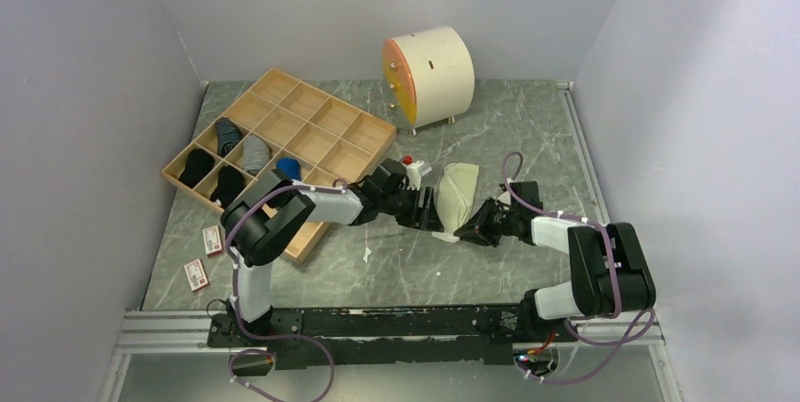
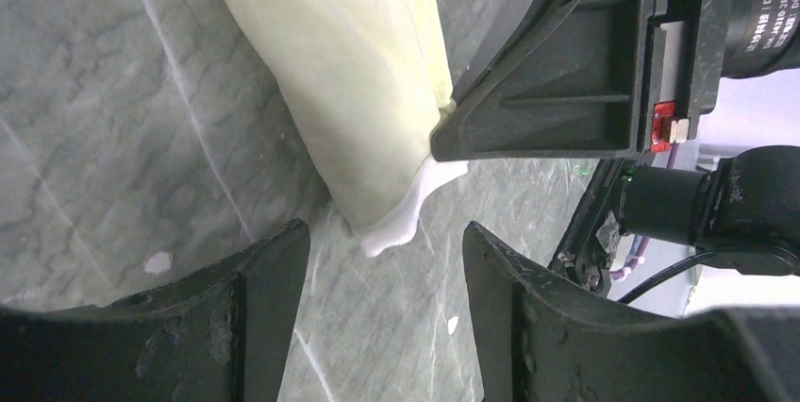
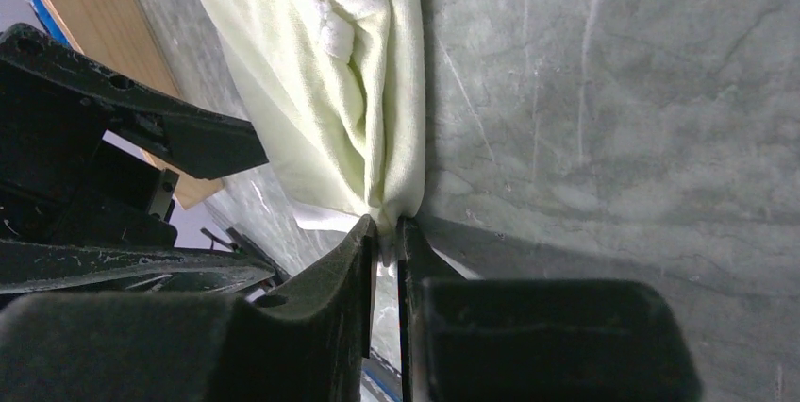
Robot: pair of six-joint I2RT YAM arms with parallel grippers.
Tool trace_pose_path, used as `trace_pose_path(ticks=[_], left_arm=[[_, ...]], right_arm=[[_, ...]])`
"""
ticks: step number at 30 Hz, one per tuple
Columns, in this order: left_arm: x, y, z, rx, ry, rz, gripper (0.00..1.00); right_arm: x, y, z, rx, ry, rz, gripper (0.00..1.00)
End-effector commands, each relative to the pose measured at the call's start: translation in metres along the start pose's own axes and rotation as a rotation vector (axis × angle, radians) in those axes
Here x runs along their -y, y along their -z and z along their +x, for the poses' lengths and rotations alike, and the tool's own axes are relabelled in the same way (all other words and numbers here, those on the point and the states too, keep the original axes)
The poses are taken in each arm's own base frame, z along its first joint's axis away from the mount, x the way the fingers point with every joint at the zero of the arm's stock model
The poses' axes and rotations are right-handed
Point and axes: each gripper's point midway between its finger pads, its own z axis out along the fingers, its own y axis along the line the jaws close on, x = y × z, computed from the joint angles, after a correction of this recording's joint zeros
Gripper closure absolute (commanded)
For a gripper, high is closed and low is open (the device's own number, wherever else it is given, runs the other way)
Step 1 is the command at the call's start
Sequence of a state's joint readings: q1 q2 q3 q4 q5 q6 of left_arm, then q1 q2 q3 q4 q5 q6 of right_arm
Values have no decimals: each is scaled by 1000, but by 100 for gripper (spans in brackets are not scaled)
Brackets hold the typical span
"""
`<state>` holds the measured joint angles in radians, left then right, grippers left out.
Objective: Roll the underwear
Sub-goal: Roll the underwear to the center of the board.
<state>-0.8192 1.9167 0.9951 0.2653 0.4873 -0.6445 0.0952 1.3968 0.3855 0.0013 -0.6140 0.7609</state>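
The underwear [image 1: 459, 194], a pale yellow-green piece gathered into a long, narrow bundle, lies near the middle of the grey marbled desk [image 1: 528, 128]. Its length runs from 12 to 6 o'clock in the overhead view. The cloth bunches in soft folds along the bundle, and a thin white edge pokes out at the 6 o'clock end.

The right end effector [image 3: 385, 232] meets that end from about 4 o'clock. Its two black fingers are clenched on the lower edge of the fabric, with only a sliver of cloth between them. The left end effector [image 2: 387, 242] sits at the bundle's 8 o'clock, released, its jaws standing wide. The white tip of the cloth lies at the mouth of the gap and touches neither finger. Both arms reach in low over the desk from the 6 o'clock edge.

A small white object with a red cap [image 1: 412, 168] stands just beside the bundle at 10 o'clock. Farther out in the same direction, a wooden tray [image 1: 325, 124] divided into compartments rests at an angle. Dark rolled items and one blue one fill several cells at its 8 o'clock end. A round cream cabinet [image 1: 434, 72] with an orange face stands at 12 o'clock, against the back wall. Two small red-and-white packets [image 1: 213, 239] lie well apart from the bundle, at 8 o'clock.
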Motion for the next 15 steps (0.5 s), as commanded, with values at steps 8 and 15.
trace_pose_path(ticks=[8, 15], left_arm=[[-13, -13, 17, -40, 59, 73, 36], [-21, -13, 32, -65, 77, 72, 41]], right_arm=[[45, -5, 10, 3, -15, 167, 86], [46, -5, 12, -1, -19, 165, 86]])
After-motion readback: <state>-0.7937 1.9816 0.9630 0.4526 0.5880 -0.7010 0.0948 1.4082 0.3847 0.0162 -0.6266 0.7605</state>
